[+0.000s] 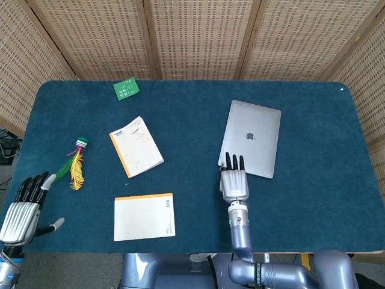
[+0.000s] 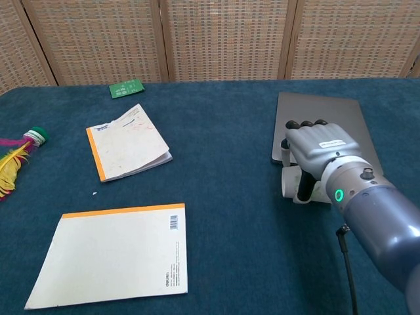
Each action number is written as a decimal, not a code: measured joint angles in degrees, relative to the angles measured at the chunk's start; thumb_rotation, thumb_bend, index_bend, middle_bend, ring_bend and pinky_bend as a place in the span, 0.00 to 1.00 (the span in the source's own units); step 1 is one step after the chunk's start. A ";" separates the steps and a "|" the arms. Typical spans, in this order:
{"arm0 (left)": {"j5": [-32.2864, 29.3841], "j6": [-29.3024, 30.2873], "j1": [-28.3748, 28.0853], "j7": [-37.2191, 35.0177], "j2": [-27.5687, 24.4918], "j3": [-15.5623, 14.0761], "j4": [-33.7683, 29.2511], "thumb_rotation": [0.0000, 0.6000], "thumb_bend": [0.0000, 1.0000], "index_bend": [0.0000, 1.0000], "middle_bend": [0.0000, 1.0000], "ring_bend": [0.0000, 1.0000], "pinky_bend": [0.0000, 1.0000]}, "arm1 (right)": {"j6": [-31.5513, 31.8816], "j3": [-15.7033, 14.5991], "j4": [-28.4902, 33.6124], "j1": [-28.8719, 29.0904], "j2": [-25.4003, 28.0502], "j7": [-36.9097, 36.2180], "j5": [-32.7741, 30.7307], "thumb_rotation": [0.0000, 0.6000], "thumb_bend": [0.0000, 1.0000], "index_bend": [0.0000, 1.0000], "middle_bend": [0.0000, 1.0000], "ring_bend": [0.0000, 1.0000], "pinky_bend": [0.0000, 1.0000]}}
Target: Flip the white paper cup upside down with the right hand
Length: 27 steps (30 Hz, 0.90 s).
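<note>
The white paper cup (image 2: 289,183) lies on the blue cloth at the near edge of the laptop (image 2: 326,109), mostly covered from above. My right hand (image 2: 317,149) sits over it with fingers draped across the far side and the thumb against the near side, gripping it. In the head view the right hand (image 1: 234,181) hides nearly all of the cup. My left hand (image 1: 24,206) hovers above the front left table edge, fingers apart and empty.
A silver laptop (image 1: 252,141) lies shut just beyond the cup. An orange-edged notebook (image 1: 136,146) and a notepad (image 1: 144,216) lie left of centre. A feather shuttlecock (image 1: 75,166) is at the left, a green card (image 1: 126,89) at the back.
</note>
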<state>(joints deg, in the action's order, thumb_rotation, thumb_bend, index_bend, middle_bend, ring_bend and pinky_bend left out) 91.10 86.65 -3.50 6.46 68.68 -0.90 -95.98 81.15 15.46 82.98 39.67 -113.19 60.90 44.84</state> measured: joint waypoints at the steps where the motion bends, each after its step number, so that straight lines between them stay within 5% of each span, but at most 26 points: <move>1: 0.08 -0.17 -0.06 -0.28 -0.16 -0.10 -0.10 1.00 0.16 0.00 0.00 0.00 0.00 | 0.06 0.00 0.00 -0.01 0.06 0.08 0.08 1.00 0.27 0.50 0.07 0.00 0.04; 13: 0.18 -0.14 -0.08 -0.26 -0.20 -0.14 -0.13 1.00 0.16 0.00 0.00 0.00 0.00 | -0.57 0.79 1.67 -0.72 0.94 -4.67 2.19 1.00 0.27 0.52 0.08 0.00 0.05; 27: 0.39 -0.53 -0.15 1.09 0.16 -0.44 -0.28 1.00 0.16 0.00 0.00 0.00 0.00 | -10.27 8.55 11.14 -4.90 6.72 -29.45 -1.10 1.00 0.27 0.51 0.08 0.00 0.03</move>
<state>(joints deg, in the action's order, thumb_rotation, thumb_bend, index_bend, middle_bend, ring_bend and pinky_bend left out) 91.49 86.12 -3.66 7.55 68.84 -1.34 -96.26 70.88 24.01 94.12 34.77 -106.48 31.45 43.75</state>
